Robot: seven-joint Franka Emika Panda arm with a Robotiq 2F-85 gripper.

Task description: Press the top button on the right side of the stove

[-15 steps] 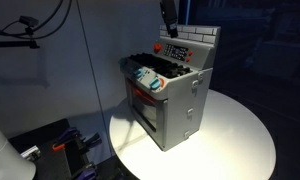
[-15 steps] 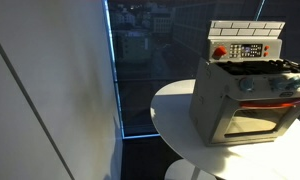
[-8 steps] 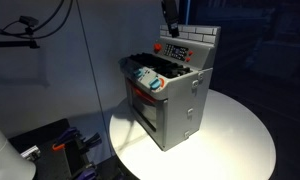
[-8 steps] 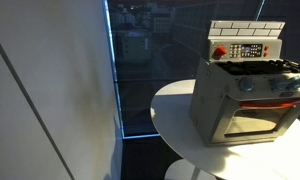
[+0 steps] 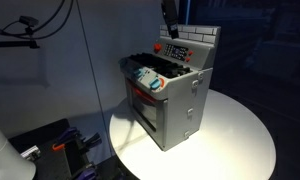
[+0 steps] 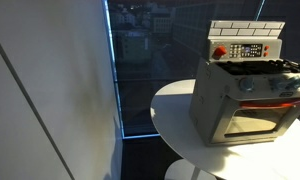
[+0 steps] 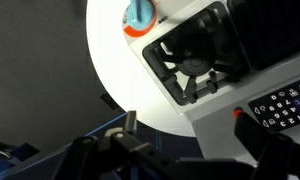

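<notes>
Toy stove (image 5: pixel 168 95) on a round white table (image 5: pixel 240 132), beneath the gripper (image 5: pixel 170 24), whose fingers appear spread apart in the wrist view: nearest below it the dark control panel (image 5: pixel 176 50), then a black burner (image 7: pixel 195 62), farthest a teal-and-red knob (image 7: pixel 139 15).

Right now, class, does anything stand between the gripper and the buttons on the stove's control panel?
Nothing visible does. In an exterior view the gripper hangs above the stove, with only open air down to the dark control panel. The wrist view shows its buttons uncovered.
</notes>
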